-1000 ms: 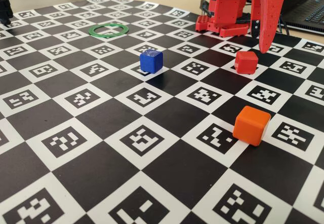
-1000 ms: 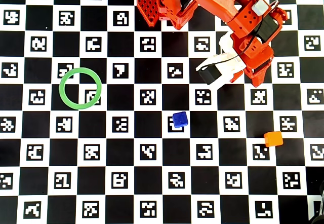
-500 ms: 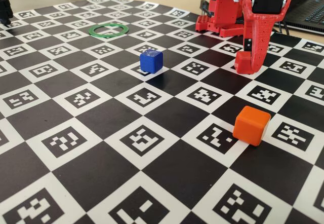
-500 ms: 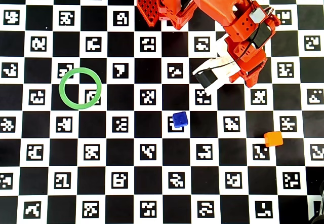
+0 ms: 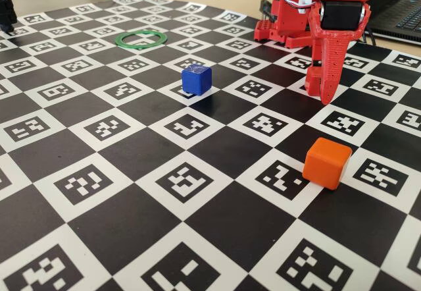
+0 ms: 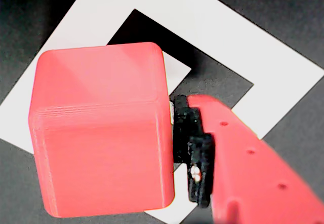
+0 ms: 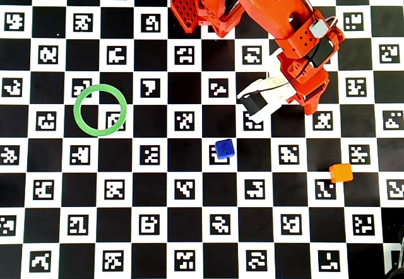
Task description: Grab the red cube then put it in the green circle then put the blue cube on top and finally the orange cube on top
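Currently the red cube [image 6: 101,133] is touched by one claw [image 5: 324,93] finger [image 6: 243,163]; grip state cannot be told.
Blue cube [image 7: 224,148] sits mid-tabletop, orange cube [image 7: 341,173] toward the overhead view's right edge.

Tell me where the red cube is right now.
In the wrist view the red cube fills the left, on a white marker square, its right face against the pincer's black pad; the other views hide it partly or wholly behind the pincer.

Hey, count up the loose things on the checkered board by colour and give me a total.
Red: 1, the red cube, seen in the wrist view and partly in the side view, beside the gripper.
Blue: 1, the blue cube.
Orange: 1, the orange cube.
Green: 1, the green circle.
Total: 4.
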You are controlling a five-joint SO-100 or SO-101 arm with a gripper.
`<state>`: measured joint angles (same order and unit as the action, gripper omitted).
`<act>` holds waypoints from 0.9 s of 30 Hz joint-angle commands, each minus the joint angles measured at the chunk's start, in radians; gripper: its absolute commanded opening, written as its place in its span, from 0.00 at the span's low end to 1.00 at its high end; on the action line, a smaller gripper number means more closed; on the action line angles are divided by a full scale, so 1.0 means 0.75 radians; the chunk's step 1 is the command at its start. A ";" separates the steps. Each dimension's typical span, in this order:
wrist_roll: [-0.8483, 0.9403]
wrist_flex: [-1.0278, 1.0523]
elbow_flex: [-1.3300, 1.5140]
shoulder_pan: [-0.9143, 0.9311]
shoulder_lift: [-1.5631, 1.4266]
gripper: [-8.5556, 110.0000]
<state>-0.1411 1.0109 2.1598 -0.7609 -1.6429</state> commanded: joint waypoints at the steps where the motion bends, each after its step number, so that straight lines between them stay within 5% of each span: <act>1: 0.010 0.000 -0.004 0.004 -0.018 0.34; 11: 0.004 0.002 -0.008 -0.006 -0.018 0.13; 27: 0.020 0.319 -0.164 0.057 -0.205 0.11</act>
<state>-0.1319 1.1689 2.1460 -0.7486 -1.6843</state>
